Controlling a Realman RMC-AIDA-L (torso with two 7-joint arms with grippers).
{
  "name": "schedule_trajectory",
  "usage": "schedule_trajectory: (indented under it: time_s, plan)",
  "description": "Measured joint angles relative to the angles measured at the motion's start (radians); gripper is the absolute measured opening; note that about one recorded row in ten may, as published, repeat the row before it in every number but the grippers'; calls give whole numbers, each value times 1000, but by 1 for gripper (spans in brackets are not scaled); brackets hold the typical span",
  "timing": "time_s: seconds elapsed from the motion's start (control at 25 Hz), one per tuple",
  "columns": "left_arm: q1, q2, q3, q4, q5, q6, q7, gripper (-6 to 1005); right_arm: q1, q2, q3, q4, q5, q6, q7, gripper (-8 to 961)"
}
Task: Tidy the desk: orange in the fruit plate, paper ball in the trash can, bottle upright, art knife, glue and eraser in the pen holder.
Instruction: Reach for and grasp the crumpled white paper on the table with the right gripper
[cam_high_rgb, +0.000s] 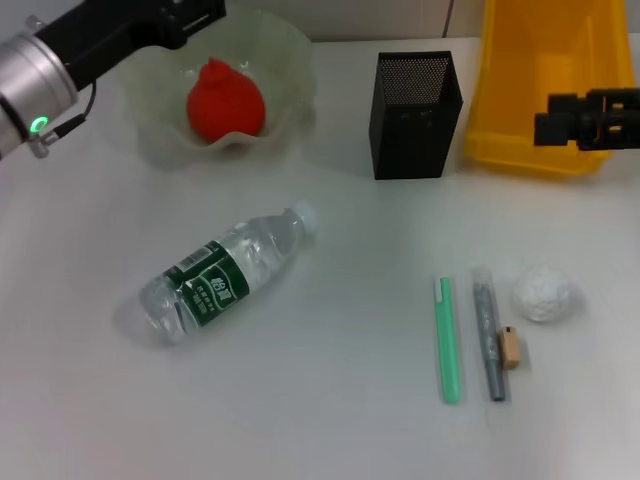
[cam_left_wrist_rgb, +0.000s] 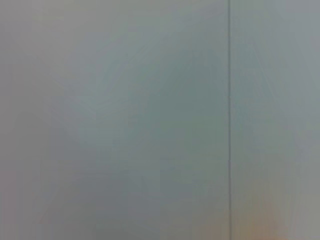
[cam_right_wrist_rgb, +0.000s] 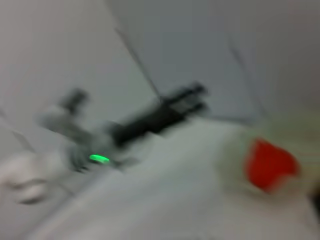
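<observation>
The orange (cam_high_rgb: 226, 100) sits inside the fruit plate (cam_high_rgb: 285, 45) at the back left corner of the desk (cam_high_rgb: 330, 420). The left gripper (cam_high_rgb: 190, 18) hangs over the plate's back rim, above and clear of the fruit; its fingers run out of the top of the head view, the jaws are spread, and its own wrist view shows only a flat grey surface. The right gripper (cam_high_rgb: 545, 128) comes in from the right edge at the front wall of the yellow trash can (cam_high_rgb: 520, 120), which stands in the back right corner; its dark tips are too indistinct to say how the jaws stand. Between plate and can stands the black mesh pen holder (cam_high_rgb: 415, 115), upright. The bottle (cam_high_rgb: 225, 275) lies on its side left of the middle, white cap aimed toward the back right. Near the front right, a green stick (cam_high_rgb: 448, 340) and a grey stick (cam_high_rgb: 487, 335) lie side by side, both running front to back; I cannot tell which is the knife and which the glue. The eraser (cam_high_rgb: 511, 347) lies against the grey stick's right side, and the paper ball (cam_high_rgb: 543, 292) rests just beyond it, toward the right edge. The right wrist view shows a smeared red fruit (cam_right_wrist_rgb: 269, 164) and the other arm.
</observation>
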Motion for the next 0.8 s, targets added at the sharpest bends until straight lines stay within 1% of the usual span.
schedule_trajectory:
  time_s: [0.08, 0.12, 0.16, 0.2, 0.24, 0.28, 0.36, 0.4, 0.44, 0.52, 0.56, 0.6, 0.64, 0.68, 0.72, 0.8]
  plan:
    - [8, 0, 0, 5, 0, 12, -6, 790, 19, 13, -25, -124, -144, 9, 140, 813]
    - [15, 0, 0, 10, -1, 24, -15, 790, 30, 15, -42, -159, -212, 9, 190, 813]
    - [20, 0, 0, 14, -1, 30, -23, 790, 44, 17, -67, -197, -305, 7, 248, 813]
    - [26, 0, 0, 17, -1, 33, -34, 789, 68, 18, -125, -216, -443, 5, 316, 813]
    - [27, 0, 0, 17, -1, 33, -37, 789, 68, 18, -125, -216, -443, 5, 316, 813]
    - [28, 1, 0, 17, -1, 34, -41, 789, 81, 18, -157, -215, -512, 5, 344, 813]
    - [28, 1, 0, 19, 1, 34, -46, 789, 99, 22, -203, -196, -600, 19, 365, 813]
    - [28, 1, 0, 19, 2, 33, -47, 788, 113, 28, -244, -158, -667, 46, 372, 813]
    - [28, 1, 0, 19, 2, 33, -47, 788, 113, 28, -244, -158, -667, 46, 372, 813]
    - [28, 1, 0, 18, 0, 32, -47, 788, 120, 31, -289, -102, -713, 92, 372, 813]
    - [28, 1, 0, 18, 0, 32, -47, 787, 120, 31, -289, -102, -713, 92, 372, 813]
    - [28, 1, -1, 18, -2, 32, -47, 787, 122, 31, -307, -59, -720, 126, 364, 813]
    - [28, 1, -1, 18, -2, 32, -47, 787, 122, 31, -307, -59, -720, 126, 364, 813]
    - [28, 1, -1, 18, -2, 31, -48, 787, 125, 31, -313, -18, -721, 152, 352, 813]
    - [28, 1, -1, 18, -2, 30, -48, 786, 125, 31, -313, -18, -721, 152, 352, 813]
    - [22, 1, -3, 16, -3, 27, -47, 786, 139, 30, -315, 49, -723, 183, 334, 813]
